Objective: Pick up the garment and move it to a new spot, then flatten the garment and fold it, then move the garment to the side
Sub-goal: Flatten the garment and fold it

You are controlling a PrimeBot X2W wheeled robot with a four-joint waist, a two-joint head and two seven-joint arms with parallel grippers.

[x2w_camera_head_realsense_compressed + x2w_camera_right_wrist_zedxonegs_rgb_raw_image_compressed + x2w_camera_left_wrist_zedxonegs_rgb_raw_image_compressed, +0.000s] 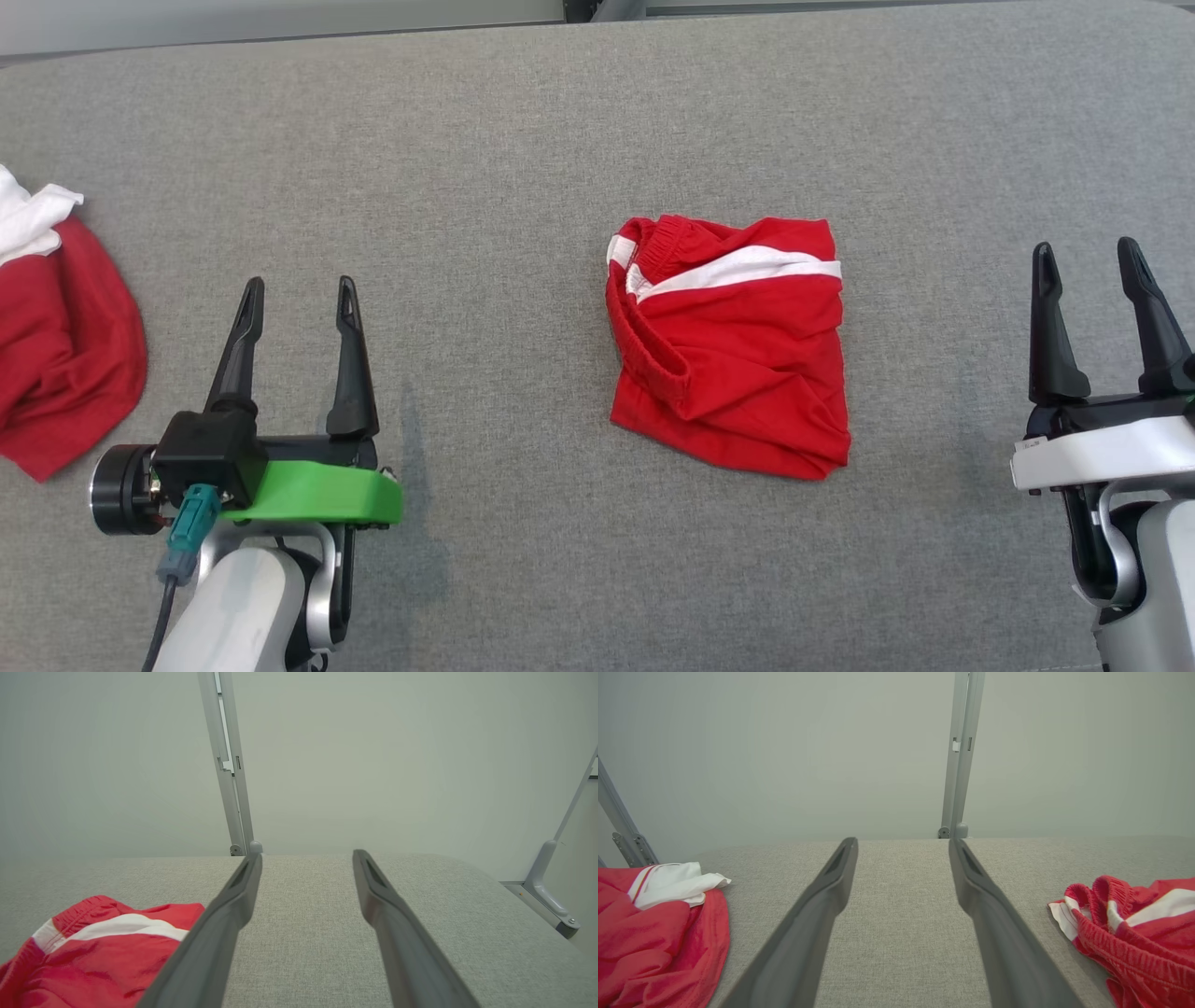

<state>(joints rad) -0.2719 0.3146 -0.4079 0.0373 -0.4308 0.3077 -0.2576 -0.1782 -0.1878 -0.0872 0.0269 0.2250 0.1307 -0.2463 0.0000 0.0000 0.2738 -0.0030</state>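
The left gripper [300, 285] and right gripper [1085, 248], both with fingers apart and empty, flank the folded red white-striped fabric shorts [733, 345] on the grey cloth-covered bench [523, 140].

A grey woven-fabric tabletop [523, 140] spreads under and ahead of both pairs of jaws. Past its far edge stands a plain pale grey-green wall [784, 756], evenly lit. A light grey metal upright post [962, 756] rises beyond the jaws of the left gripper [902, 841]. A slanted grey metal brace [542, 872] stands right of the jaws of the right gripper [306, 854].
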